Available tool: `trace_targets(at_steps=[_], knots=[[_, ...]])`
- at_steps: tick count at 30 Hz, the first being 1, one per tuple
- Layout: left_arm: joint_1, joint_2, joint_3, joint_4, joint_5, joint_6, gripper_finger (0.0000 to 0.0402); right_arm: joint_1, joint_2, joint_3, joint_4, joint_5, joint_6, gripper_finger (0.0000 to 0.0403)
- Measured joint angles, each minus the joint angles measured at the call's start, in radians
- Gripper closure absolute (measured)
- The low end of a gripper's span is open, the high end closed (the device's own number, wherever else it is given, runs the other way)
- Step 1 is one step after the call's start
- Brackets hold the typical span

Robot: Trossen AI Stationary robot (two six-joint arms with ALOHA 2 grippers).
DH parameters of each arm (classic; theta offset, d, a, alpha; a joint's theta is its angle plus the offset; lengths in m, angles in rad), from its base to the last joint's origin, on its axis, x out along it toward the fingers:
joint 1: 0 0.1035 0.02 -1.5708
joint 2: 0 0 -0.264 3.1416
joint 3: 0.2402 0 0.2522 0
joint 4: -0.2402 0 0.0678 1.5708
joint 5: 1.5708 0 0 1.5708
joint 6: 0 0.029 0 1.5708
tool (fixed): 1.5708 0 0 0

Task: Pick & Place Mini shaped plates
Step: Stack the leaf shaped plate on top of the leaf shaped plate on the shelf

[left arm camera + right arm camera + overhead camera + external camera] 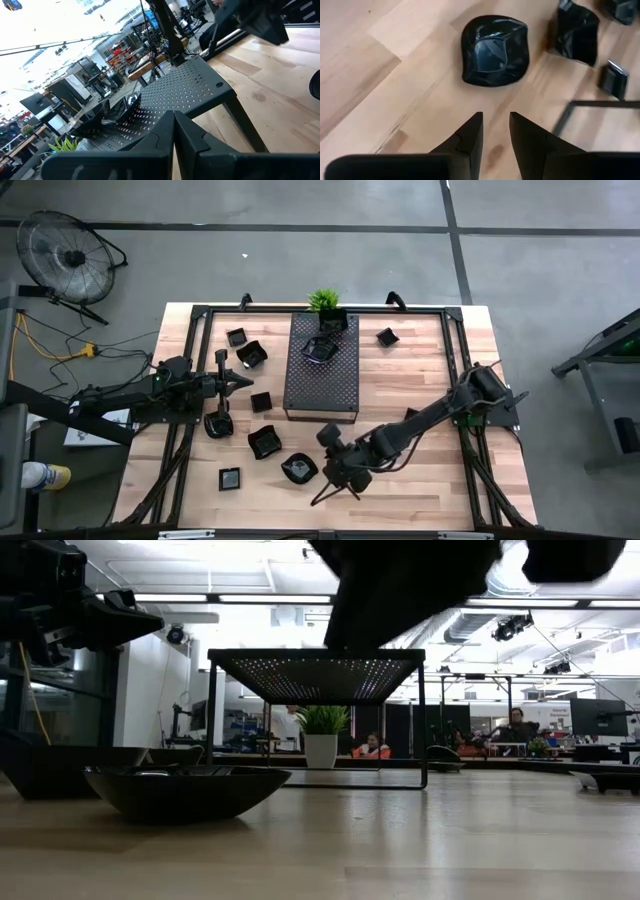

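Right pincer (496,131) hovers part-open and empty above a wavy-rimmed mini plate (494,50) on the counter (365,65). Left pincer (238,383) is shut, idle. Glossy, stiff, probably slippery, so best to pinch the rim.

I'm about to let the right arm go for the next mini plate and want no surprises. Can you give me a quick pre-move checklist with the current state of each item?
1. Right gripper empty, fingers apart: ok.
2. Wavy-rimmed plate lies ahead of it, upright on the table: ok.
3. Gap between that plate and the neighbouring plate: ok.
4. Left gripper shut, waiting at the tray's left, out of the way: ok.
5. Free room on the perforated tray, which holds two plates: ok.
6. Fingers lined up on the plate's rim: cannot tell.
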Motion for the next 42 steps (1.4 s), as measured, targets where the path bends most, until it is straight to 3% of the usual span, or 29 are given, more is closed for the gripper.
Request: trace_targets(at_steps=[3,6,21,26,37,42], knots=[[0.0,0.0,0.0,0.0,0.0,0.0,0.04,-0.019,0.0,-0.047,0.078,-0.019,0.017,0.0313],[0.0,0.0,0.0,0.0,0.0,0.0,0.04,-0.049,0.001,-0.071,0.102,-0.055,0.142,0.0313],[0.0,0.0,0.0,0.0,0.0,0.0,0.04,-0.166,0.051,-0.073,0.086,-0.282,1.031,0.0313],[0.0,0.0,0.0,0.0,0.0,0.0,0.04,-0.162,0.075,-0.073,0.143,-0.365,1.123,0.0313],[0.0,0.0,0.0,0.0,0.0,0.0,0.04,-0.141,0.131,-0.063,0.22,-0.373,1.249,0.0311],[0.0,0.0,0.0,0.0,0.0,0.0,0.04,-0.135,0.146,-0.025,0.223,-0.351,1.245,0.0285]])
